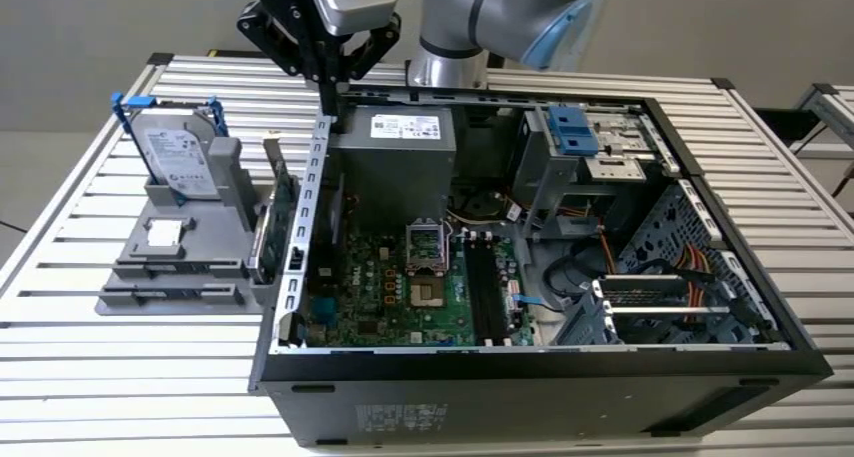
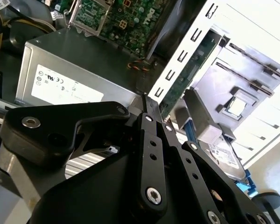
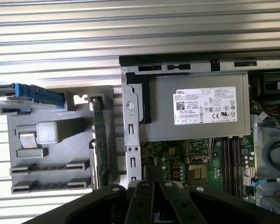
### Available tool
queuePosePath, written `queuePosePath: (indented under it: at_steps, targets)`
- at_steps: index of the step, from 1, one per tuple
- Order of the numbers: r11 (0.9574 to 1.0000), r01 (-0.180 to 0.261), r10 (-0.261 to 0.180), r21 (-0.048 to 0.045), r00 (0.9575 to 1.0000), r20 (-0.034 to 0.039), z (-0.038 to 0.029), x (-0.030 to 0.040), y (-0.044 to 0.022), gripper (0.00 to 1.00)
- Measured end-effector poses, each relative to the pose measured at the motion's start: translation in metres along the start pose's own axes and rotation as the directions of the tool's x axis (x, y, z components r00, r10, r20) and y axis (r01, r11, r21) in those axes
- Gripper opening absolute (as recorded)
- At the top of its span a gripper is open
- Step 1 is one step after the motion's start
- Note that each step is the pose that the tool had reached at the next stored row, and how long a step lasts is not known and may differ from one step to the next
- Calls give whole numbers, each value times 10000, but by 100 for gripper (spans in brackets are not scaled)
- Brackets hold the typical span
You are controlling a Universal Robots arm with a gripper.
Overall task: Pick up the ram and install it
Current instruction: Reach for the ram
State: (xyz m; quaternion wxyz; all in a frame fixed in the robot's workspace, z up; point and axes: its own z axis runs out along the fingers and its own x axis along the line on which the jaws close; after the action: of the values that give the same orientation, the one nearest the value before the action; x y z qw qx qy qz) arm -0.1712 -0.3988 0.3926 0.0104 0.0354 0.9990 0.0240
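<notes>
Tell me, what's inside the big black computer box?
Inside the computer case you can see a green motherboard, a grey power supply box, coloured cables and a metal drive cage. Whatever lies under the power supply box is covered.

We see a slatted silver table (image 1: 80,377) with black caps (image 1: 162,58) on its far corners, and glare on the slats toward the near edge. Beyond is plain grey ground (image 1: 67,37) — floor or wall, can't tell. A second slatted table (image 1: 834,112) stands off the exterior view's right.
</notes>
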Motion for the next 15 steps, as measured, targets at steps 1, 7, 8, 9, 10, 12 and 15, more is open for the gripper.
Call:
queuePosePath:
  at_steps: [1, 7, 8, 9, 10, 12, 15]
  targets:
    - [10000, 0, 0, 1, 10000, 0, 0, 5, 0, 0]
    - [10000, 0, 0, 0, 10000, 0, -2, 60, -4, 0]
    - [10000, 0, 0, 0, 10000, 0, -2, 68, -5, 0]
    - [10000, 0, 0, 1, 10000, 0, -2, 75, -5, 0]
    - [10000, -1, 1, 0, 10000, 0, -2, 83, -6, 0]
    - [10000, 0, 0, 0, 10000, 0, -2, 99, -7, 0]
    - [10000, 0, 0, 1, 10000, 0, -3, 122, -9, 0]
